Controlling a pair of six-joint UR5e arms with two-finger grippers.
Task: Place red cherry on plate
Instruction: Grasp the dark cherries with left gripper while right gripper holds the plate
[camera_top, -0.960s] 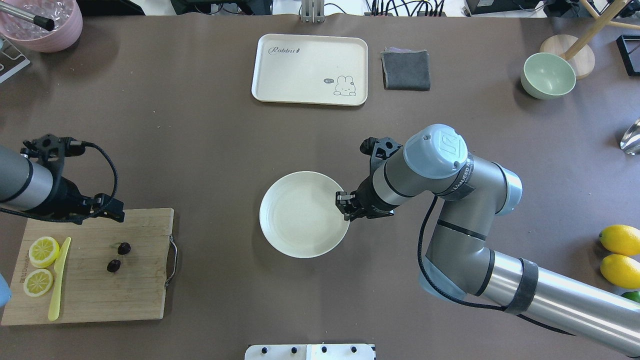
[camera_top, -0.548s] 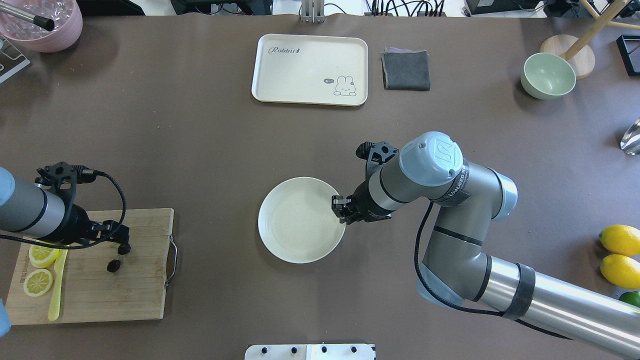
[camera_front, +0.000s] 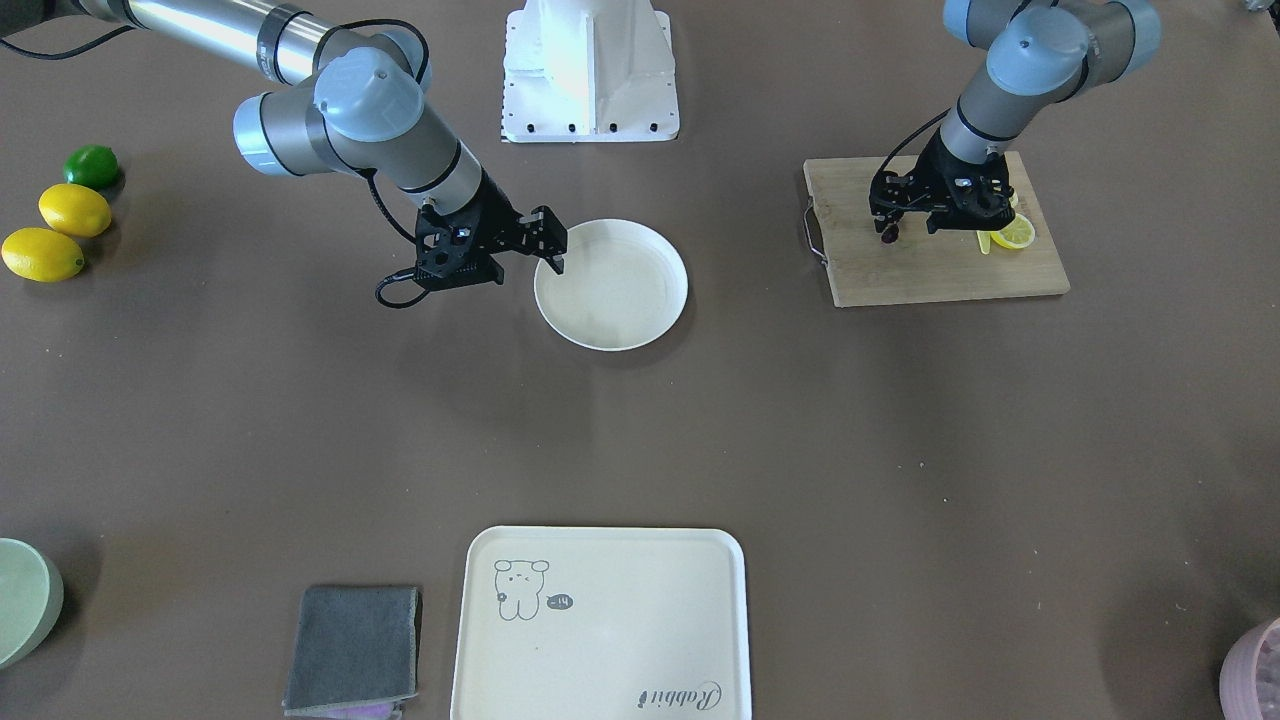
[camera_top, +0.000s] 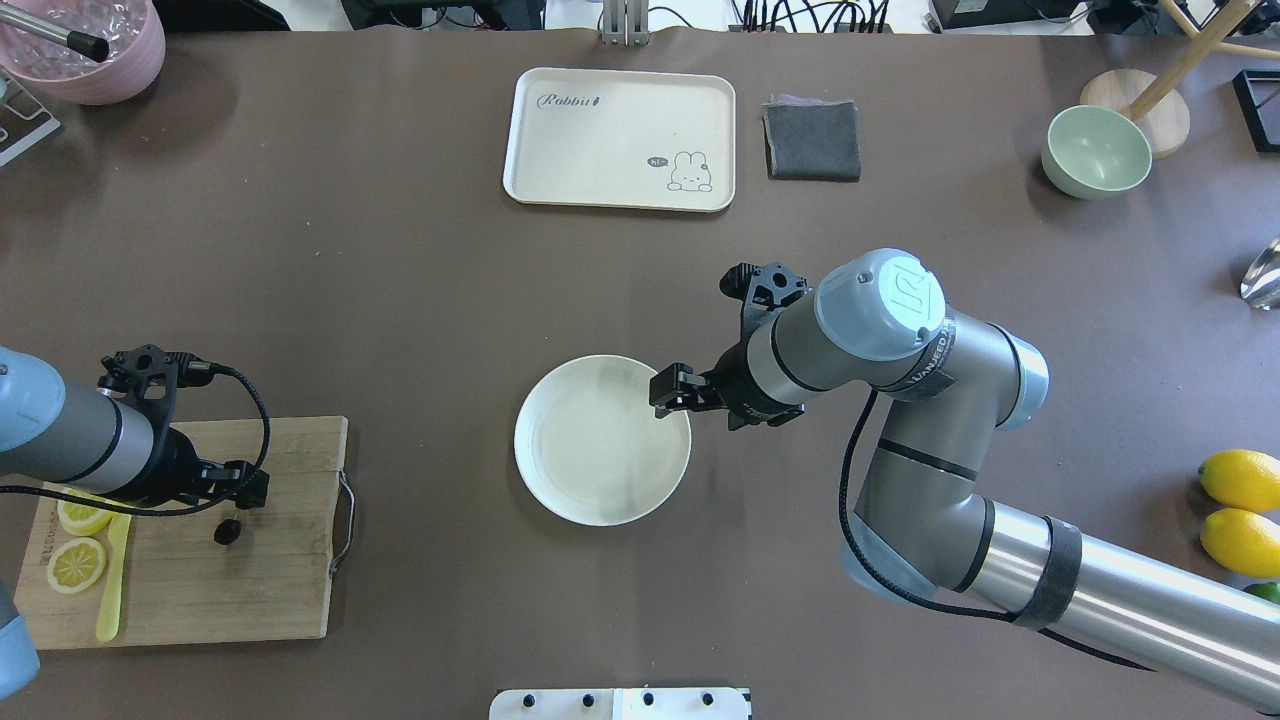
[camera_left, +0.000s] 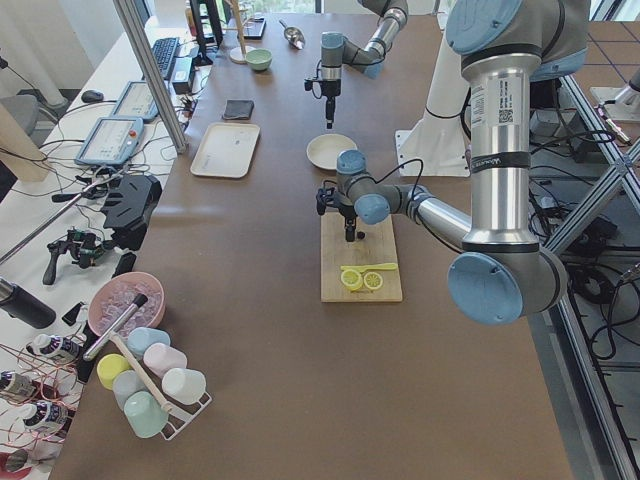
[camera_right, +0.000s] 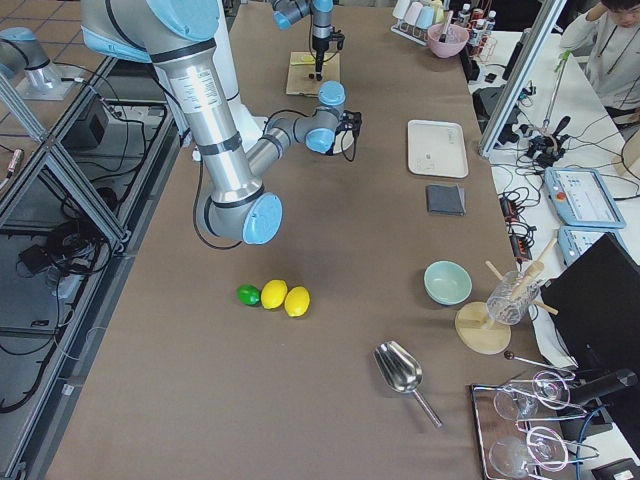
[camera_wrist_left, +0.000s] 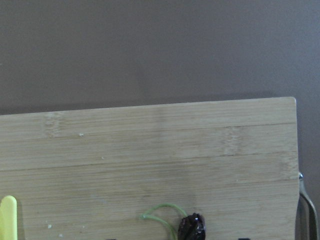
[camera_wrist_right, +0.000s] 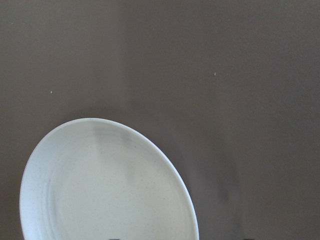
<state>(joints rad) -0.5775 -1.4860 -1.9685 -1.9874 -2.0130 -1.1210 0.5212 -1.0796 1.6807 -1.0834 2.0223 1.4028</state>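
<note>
Right fingers (camera_top: 668, 386) over plate (camera_top: 528, 470) rim, left fingers (camera_top: 252, 488) near red cherry (camera_top: 228, 532)

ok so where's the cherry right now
In the overhead view the red cherry lies on the wooden cutting board at the table's left end, close by the left gripper and to the right of the lemon slices.

A long table (camera_top: 400, 300) with a matte brown top fills the middle of the room. The light is soft and even, so the shadows on it are faint. Along 1 long side runs a white bench (camera_left: 55, 140) carrying 2 tablets (camera_left: 108, 140), a keyboard (camera_left: 161, 55) and loose cables (camera_left: 95, 178). A slanted aluminium post (camera_left: 150, 70) rises at the table's edge. On the opposite side, aluminium rails (camera_right: 75, 180) cross a tiled floor (camera_right: 60, 330).
</note>
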